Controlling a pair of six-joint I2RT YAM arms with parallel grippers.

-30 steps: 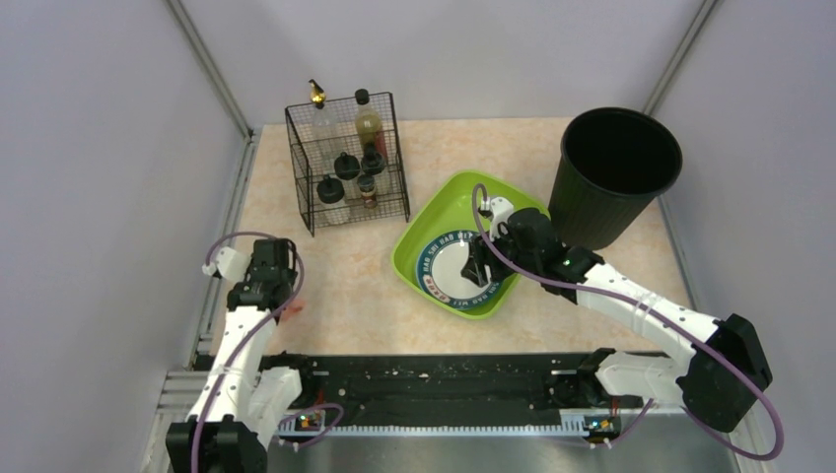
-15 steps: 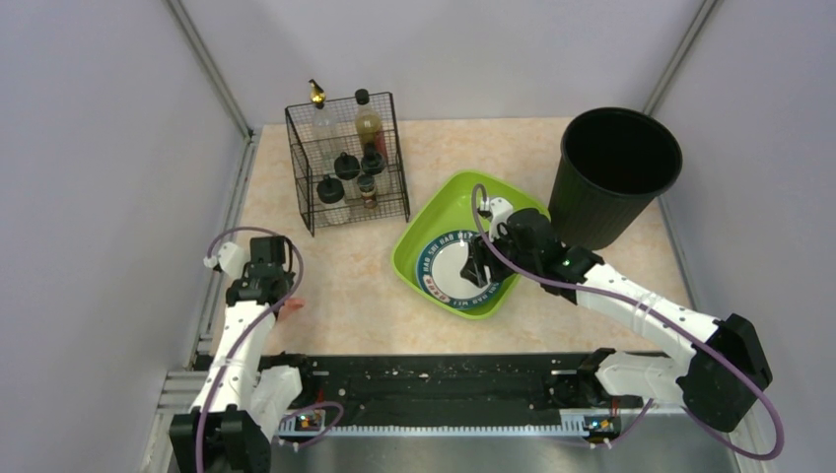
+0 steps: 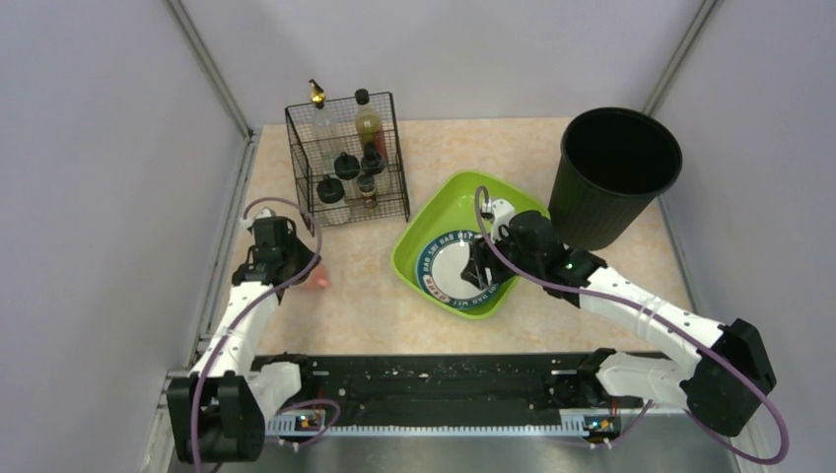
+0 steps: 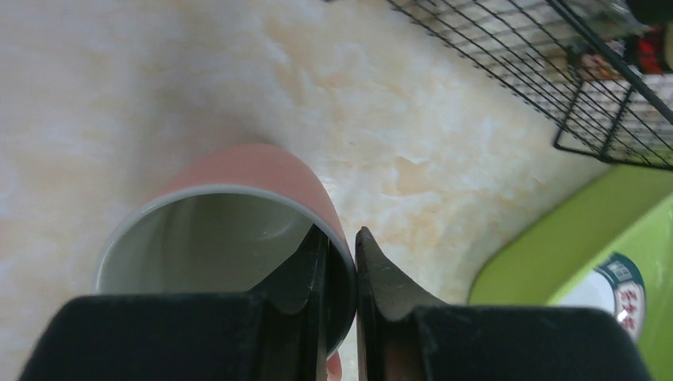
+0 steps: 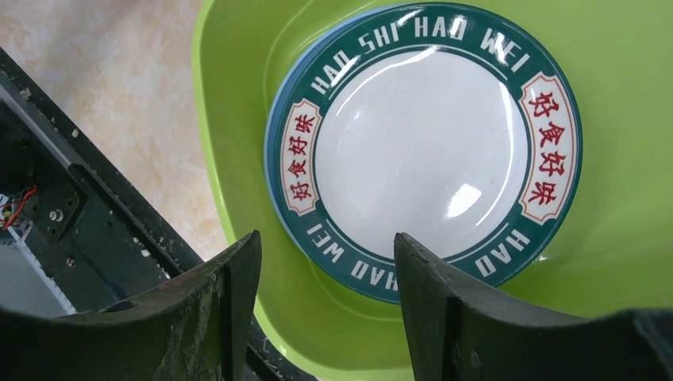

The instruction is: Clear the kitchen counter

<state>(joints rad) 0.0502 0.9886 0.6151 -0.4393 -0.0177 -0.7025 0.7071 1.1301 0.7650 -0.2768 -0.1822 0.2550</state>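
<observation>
My left gripper (image 4: 341, 242) is pinching the cup (image 4: 238, 171) by its rim; the tub (image 4: 555, 238) is lying right of those jaws, under my spread right gripper (image 5: 325, 246).

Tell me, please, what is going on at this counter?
The left pincer is shut on the wall of a pink cup, one finger inside and one outside, over the kitchen counter near the wire rack. The right pincer hangs open above the plate lying in the green tray.
</observation>
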